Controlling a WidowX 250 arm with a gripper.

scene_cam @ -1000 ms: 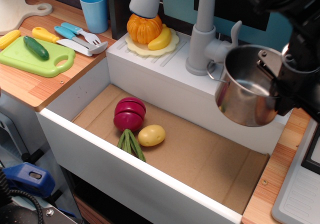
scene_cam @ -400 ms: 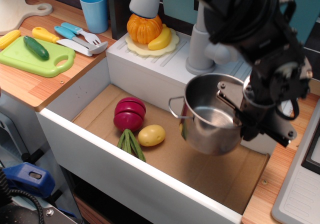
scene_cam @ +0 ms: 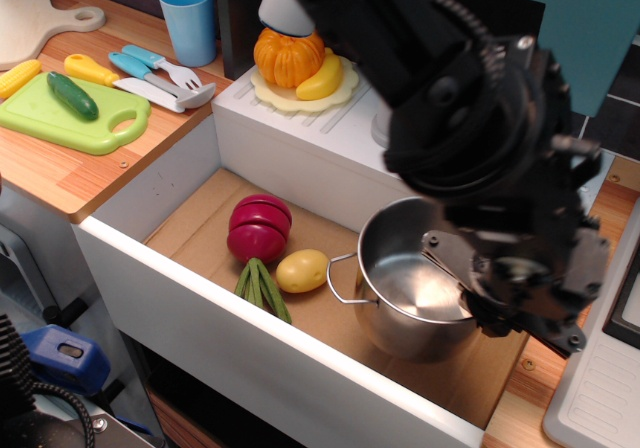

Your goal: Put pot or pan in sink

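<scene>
The shiny steel pot (scene_cam: 405, 288) stands low in the white sink (scene_cam: 150, 268), on or just above its brown floor at the right, upright, with a wire loop handle pointing left. My black gripper (scene_cam: 462, 290) reaches down from the upper right and is shut on the pot's right rim, one finger inside the pot. The arm hides the grey faucet and the sink's back right corner.
A red onion (scene_cam: 259, 227), a yellow potato (scene_cam: 303, 270) and green stalks (scene_cam: 260, 288) lie on the sink floor left of the pot. An orange pumpkin and banana plate (scene_cam: 300, 68) sits on the back ledge. A blue cup (scene_cam: 188, 20), utensils and a green board (scene_cam: 70, 113) are on the left counter.
The gripper has carried the pot down and to the left, from above the sink's right rim to the sink floor. The arm now covers the faucet.
</scene>
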